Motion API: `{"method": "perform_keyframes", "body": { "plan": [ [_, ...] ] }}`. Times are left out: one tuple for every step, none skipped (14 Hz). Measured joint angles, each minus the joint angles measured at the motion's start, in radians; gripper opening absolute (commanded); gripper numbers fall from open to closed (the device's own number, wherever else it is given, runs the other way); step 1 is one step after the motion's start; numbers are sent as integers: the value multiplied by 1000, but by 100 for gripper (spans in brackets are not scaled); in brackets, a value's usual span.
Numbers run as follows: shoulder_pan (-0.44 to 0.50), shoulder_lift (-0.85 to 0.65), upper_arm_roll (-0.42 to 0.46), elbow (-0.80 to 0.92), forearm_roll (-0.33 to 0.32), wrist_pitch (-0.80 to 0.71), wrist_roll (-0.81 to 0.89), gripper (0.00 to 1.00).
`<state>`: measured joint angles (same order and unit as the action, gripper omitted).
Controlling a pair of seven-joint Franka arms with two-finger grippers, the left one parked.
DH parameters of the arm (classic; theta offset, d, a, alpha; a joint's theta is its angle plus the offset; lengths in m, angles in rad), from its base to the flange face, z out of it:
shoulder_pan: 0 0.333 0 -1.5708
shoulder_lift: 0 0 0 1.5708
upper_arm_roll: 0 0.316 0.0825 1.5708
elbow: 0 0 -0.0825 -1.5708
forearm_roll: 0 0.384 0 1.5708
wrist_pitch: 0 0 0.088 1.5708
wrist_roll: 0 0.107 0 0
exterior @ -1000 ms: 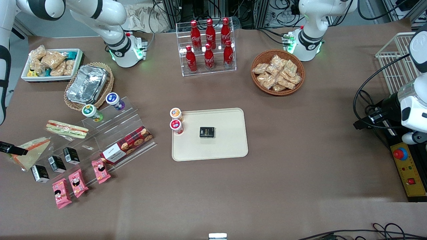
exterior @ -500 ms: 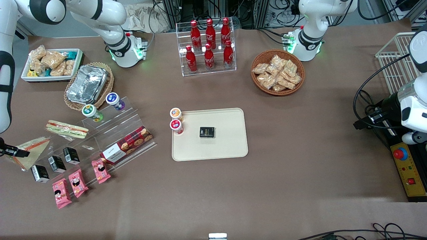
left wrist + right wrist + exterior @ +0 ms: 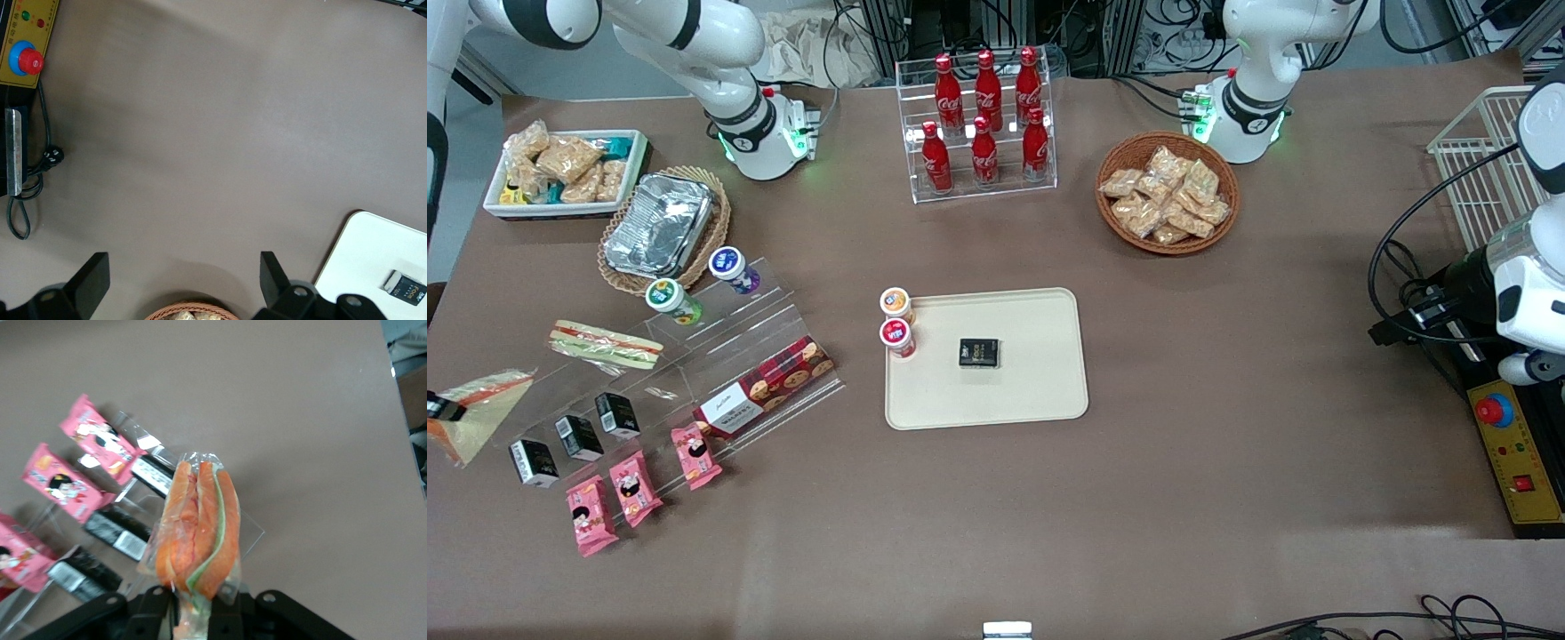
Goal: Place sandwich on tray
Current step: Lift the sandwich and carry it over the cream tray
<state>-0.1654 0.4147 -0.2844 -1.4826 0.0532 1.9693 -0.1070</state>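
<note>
The wedge sandwich (image 3: 476, 404) in clear wrap, with orange and green filling, hangs at the working arm's end of the table, lifted above the cloth. My right gripper (image 3: 438, 410) is shut on it at the edge of the front view. The wrist view shows the sandwich (image 3: 199, 533) edge-on, its wrapped end pinched between the black fingers (image 3: 152, 613) of the gripper (image 3: 192, 617). The cream tray (image 3: 1032, 391) lies mid-table, toward the parked arm from the sandwich, with a small black box (image 3: 978, 353) on it.
A long wrapped sandwich (image 3: 605, 345) lies on a clear stepped stand (image 3: 747, 338) with black cartons (image 3: 574, 436), a cookie box (image 3: 765, 387) and pink packets (image 3: 636, 484). Two capped cups (image 3: 896, 322) stand at the tray's edge. A foil container (image 3: 658, 227), a bottle rack (image 3: 983, 124) and a snack basket (image 3: 1167, 191) lie farther back.
The sandwich has risen off the clear stand in my shut gripper and shifted toward the working arm's edge of the front view. Nothing else has moved.
</note>
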Motion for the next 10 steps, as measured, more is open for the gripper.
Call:
{"method": "perform_keyframes", "body": {
  "plan": [
    [5,-20,4,6,0,-23,0,3],
    [13,-36,6,12,0,-52,0,4],
    [23,-48,7,16,0,-76,0,4],
    [32,-57,10,19,0,-93,-1,4],
    [41,-63,20,29,0,-113,-2,4],
    [49,-70,37,44,1,-137,-5,4],
    [55,-79,66,62,2,-160,-13,4],
    [58,-89,105,79,2,-174,-21,4],
    [61,-101,147,93,2,-181,-33,4],
    [65,-113,188,105,2,-185,-58,4]
  ]
}}
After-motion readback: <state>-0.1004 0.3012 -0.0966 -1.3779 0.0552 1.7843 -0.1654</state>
